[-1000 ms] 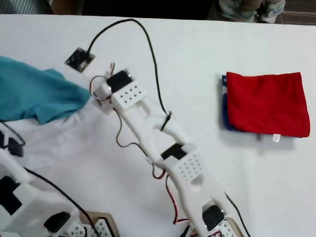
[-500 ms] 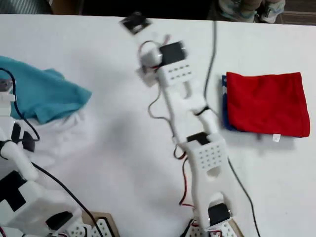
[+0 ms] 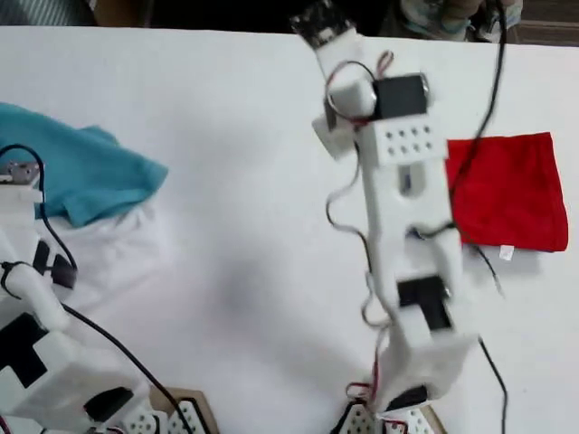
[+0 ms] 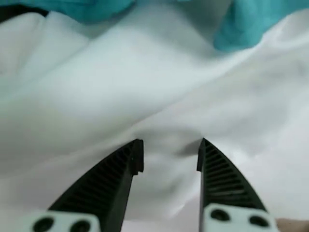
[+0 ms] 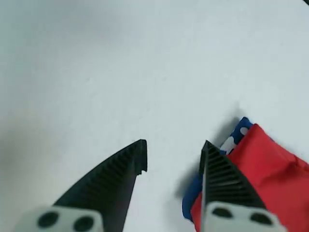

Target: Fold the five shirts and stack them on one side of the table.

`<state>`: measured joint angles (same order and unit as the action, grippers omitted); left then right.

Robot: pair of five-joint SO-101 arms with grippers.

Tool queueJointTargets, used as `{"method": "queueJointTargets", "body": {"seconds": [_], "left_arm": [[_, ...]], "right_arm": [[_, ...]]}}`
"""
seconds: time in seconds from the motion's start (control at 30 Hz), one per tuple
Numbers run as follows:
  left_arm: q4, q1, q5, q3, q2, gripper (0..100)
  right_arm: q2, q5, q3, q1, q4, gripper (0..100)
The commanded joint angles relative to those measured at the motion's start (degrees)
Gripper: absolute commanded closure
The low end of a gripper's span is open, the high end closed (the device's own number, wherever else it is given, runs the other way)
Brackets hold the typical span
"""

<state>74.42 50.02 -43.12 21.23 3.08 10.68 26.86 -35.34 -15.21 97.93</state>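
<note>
A folded red shirt [image 3: 511, 190] lies at the table's right side. In the right wrist view the red shirt [image 5: 260, 179] rests on a blue dotted shirt [image 5: 237, 131]. My right gripper [image 5: 173, 157] is open over bare table just beside that stack. The right arm [image 3: 403, 181] stretches from the near edge to the far edge, covering the stack's left part. A crumpled teal shirt [image 3: 81, 172] lies at the left on a white shirt [image 3: 118, 253]. My left gripper [image 4: 169, 157] is open just above the white shirt [image 4: 145, 87], with nothing between its fingers, and the teal shirt [image 4: 241, 24] lies beyond.
The white table [image 3: 235, 117] has free room in its middle. The left arm [image 3: 32, 353] and its black cables stand at the near left corner. Arm bases sit along the near edge.
The right arm has swung from the teal shirt across the table to the red stack. The left arm has come forward over the white shirt at the left edge.
</note>
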Motion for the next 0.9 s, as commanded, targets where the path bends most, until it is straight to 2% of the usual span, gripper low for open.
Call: {"method": "queueJointTargets", "body": {"seconds": [0.0,0.1,0.23,0.4,0.53,0.67,0.77,0.87], "left_arm": [[-1.93,0.44,-2.90,1.63,-2.90,80],[-1.85,0.09,-5.36,2.59,-2.99,82],[-1.67,-1.14,-4.92,2.15,-3.52,99],[5.80,-7.91,-1.14,-3.21,-3.60,97],[16.88,-18.29,2.20,-13.93,-3.60,97],[27.69,-31.91,6.68,-28.97,-3.60,97],[28.13,-40.79,11.96,-37.23,-4.92,97],[27.87,-49.93,13.10,-41.71,-7.21,97]], "right_arm": [[-21.58,4.13,19.25,1.63,0.22,80.8],[-33.54,6.24,30.77,3.65,-0.31,80.8],[-43.38,6.68,44.75,6.99,-4.79,80.8],[-45.41,6.07,62.86,9.89,-15.60,80.9],[-45.67,2.11,73.49,13.05,-26.24,80.9],[-45.41,-1.49,83.60,13.67,-37.58,80.9],[-45.41,-4.48,91.96,13.58,-46.73,80.9],[-45.41,-7.30,99.25,13.58,-55.34,80.9]]}}
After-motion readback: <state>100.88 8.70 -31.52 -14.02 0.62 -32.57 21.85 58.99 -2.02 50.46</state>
